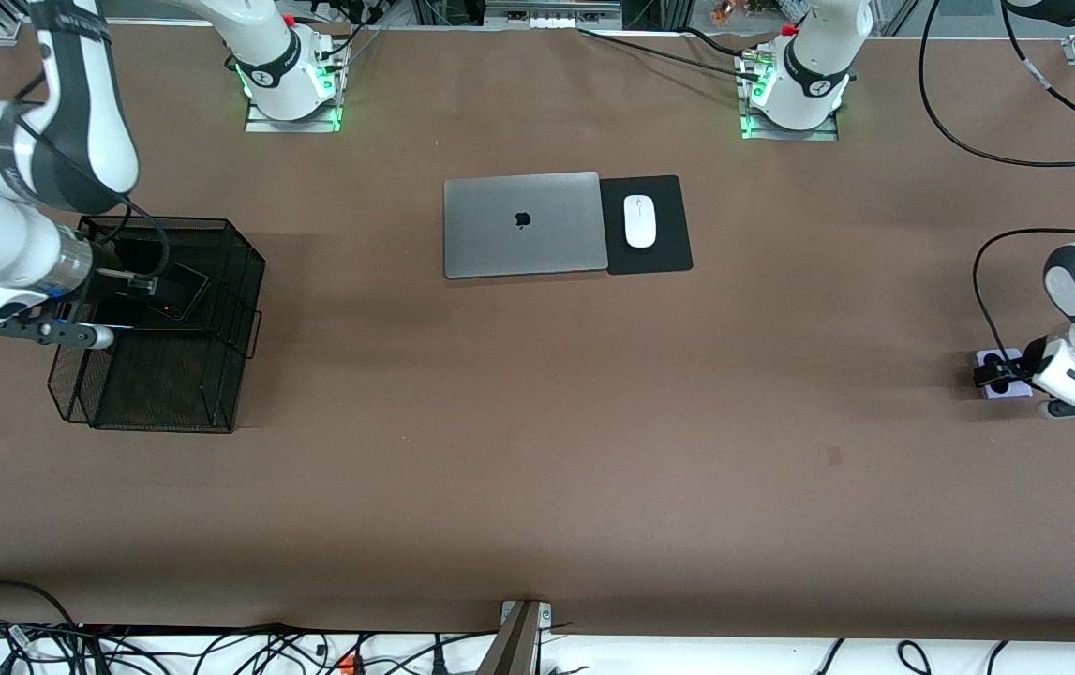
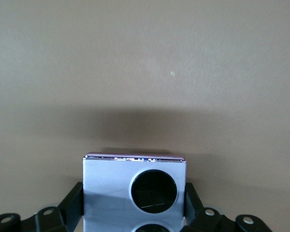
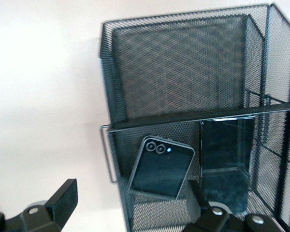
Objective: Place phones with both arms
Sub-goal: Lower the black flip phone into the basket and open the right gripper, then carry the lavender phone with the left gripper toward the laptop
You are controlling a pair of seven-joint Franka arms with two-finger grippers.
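Left tool point(image 1: 994, 373) grips the lavender-white phone point(image 2: 134, 191) flat, its circles toward the wrist.

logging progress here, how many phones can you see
3. The squarish black phone and the long black phone lie in the mesh basket; the lavender phone sits between the left pincer's fingers.

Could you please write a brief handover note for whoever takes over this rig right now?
Left hand: at the left arm's end of the table, fingers either side of the small squarish lavender-white phone; whether it is lifted cannot be told.
Right hand: open over the black wire-mesh organiser basket.
Done: the small squarish black phone and the long slim black slab phone lie in the basket.
Left: place the lavender-white phone.
Untouched: closed silver laptop, white mouse on black pad.
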